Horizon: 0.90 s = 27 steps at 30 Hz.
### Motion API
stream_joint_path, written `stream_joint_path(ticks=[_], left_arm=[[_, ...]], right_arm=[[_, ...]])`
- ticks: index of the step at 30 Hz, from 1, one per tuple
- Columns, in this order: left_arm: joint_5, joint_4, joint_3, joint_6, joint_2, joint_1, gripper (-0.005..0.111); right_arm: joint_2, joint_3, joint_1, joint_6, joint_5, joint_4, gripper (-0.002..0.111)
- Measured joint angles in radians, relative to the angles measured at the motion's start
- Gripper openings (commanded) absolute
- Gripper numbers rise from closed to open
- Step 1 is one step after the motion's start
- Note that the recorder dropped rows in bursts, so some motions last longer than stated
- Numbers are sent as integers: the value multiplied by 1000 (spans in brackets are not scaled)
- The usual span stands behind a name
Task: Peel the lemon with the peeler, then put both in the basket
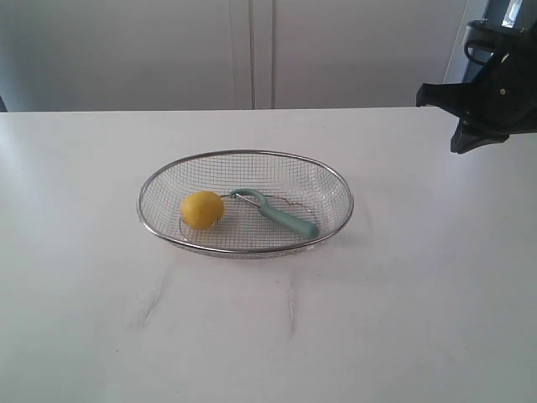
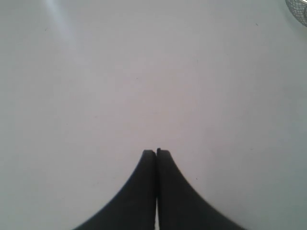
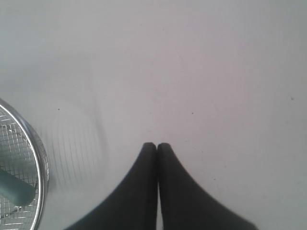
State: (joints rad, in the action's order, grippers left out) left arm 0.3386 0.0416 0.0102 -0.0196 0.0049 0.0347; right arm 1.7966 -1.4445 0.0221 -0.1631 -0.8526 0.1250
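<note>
Silver-wire basket, exterior view: the basket [image 1: 245, 154] sits mid-way across the white table [image 1: 84, 319].
Lemon, exterior view: the lemon [image 1: 202, 210] lies inside the basket, on its left side.
Peeler, exterior view: the peeler [image 1: 277, 215] lies inside too, just right of the lemon, with its looped head nearest the fruit and its teal handle slanting toward the right rim.
Right arm, exterior view: the right arm [image 1: 491, 84] hangs dark at the upper right, well apart from the basket.
Left gripper, left wrist view: the left gripper [image 2: 157, 152] has its black fingers pressed together, pinching nothing, over the table. A sliver of mesh shows at one corner.
Right gripper, right wrist view: the right gripper [image 3: 157, 145] is likewise pressed together and empty, near the basket rim. The teal handle end shows inside the mesh.
</note>
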Motion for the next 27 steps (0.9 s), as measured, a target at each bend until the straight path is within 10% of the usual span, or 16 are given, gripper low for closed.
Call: stream_joint_path(ticks=[27], left_arm=[[-2,0,0,0,0,0,0]], right_arm=[[-299,0,0,0,17,4,0]])
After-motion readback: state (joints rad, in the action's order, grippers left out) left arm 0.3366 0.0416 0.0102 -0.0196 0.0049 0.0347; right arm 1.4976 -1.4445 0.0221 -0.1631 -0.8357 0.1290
